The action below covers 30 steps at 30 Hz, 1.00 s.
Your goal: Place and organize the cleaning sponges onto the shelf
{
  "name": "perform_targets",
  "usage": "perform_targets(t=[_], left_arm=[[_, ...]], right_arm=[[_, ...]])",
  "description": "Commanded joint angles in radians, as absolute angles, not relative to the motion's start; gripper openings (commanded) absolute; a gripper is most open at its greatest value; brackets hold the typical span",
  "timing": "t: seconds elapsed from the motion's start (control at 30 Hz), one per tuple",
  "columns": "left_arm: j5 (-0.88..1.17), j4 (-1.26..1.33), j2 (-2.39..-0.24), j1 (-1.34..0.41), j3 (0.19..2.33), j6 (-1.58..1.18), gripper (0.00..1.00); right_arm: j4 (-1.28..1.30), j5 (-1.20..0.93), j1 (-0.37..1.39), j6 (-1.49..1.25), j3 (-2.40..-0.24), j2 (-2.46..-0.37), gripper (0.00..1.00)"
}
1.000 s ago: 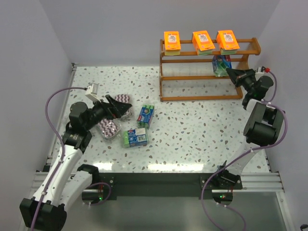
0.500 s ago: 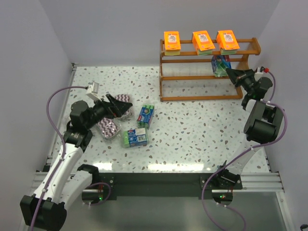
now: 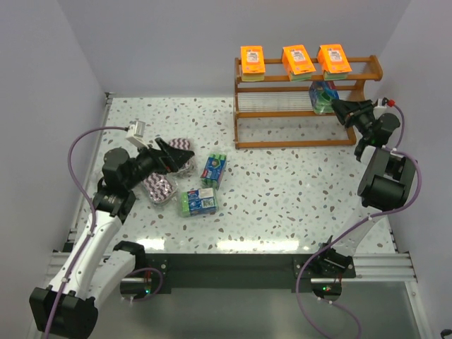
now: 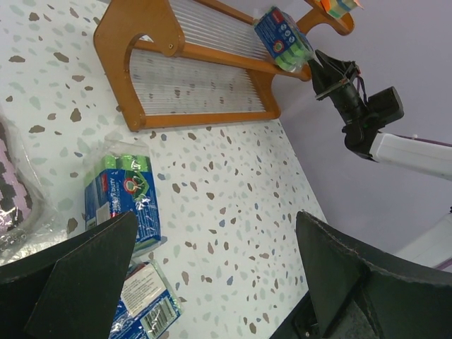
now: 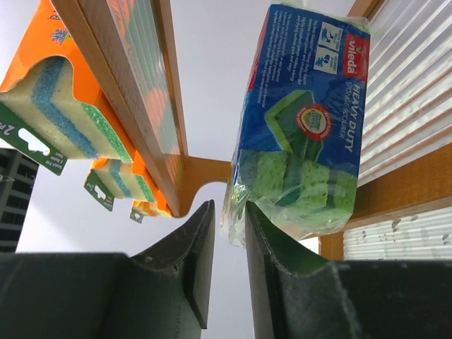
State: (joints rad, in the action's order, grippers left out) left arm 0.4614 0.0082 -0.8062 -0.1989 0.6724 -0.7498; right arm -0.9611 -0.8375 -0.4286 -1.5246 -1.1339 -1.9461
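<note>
Left side of table: the left gripper hangs well above the speckled table. Its fingers are spread as wide as they go, with nothing between them. The wrist view shows only tabletop and packs in the gap.

The zigzag packs, clear bags with purple-white pads, lie around that gripper. One is just on its near side and another just beyond it. The fingers cover part of the heap, so I cannot tell the count beyond two.

Just right of the heap, two blue-green packs lie flat on the table. One is farther out and one nearer the arms, close to one another.

Far right: the shelf, brown wood with three rail tiers, stands by the back wall.
- Top tier: three orange packs stand upright in a row.
- Middle tier, right end: a third blue-green pack stands on edge, leaning a little.

The right gripper sits at the shelf's right end, level with the middle tier, its tips at that pack's lower corner. In the wrist view its fingers stand a narrow slit apart. The corner of the wrap sits right at the mouth of the slit. I cannot tell whether the film touches either finger.
</note>
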Motion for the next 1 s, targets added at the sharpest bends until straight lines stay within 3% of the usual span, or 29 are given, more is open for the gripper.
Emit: perform_targets(t=[0.0,0.17,0.47,0.73,0.97], left_arm=[[0.468,0.061,-0.785,-0.201,0.664,-0.767,1.00],[0.466,0.057,-0.775,-0.201,0.661,-0.772,1.00],[0.463,0.028,-0.746,-0.201,0.657,-0.769,1.00],[0.468,0.003,-0.719,-0.201,0.661,-0.755,1.00],[0.434,-0.139,-0.687,-0.201,0.646,-0.704,1.00]], right_arm=[[-0.999,-0.839,-0.431,-1.512,-1.151,-1.944,0.29],[-0.997,-0.841,-0.430,-1.517,-1.132,-1.916,0.43],[-0.948,-0.822,-0.466,-1.493,-0.996,-1.792,0.57],[-0.885,-0.793,-0.459,-1.468,-0.839,-1.612,0.58],[-0.649,-0.776,-0.198,-1.269,-0.599,-1.387,0.59]])
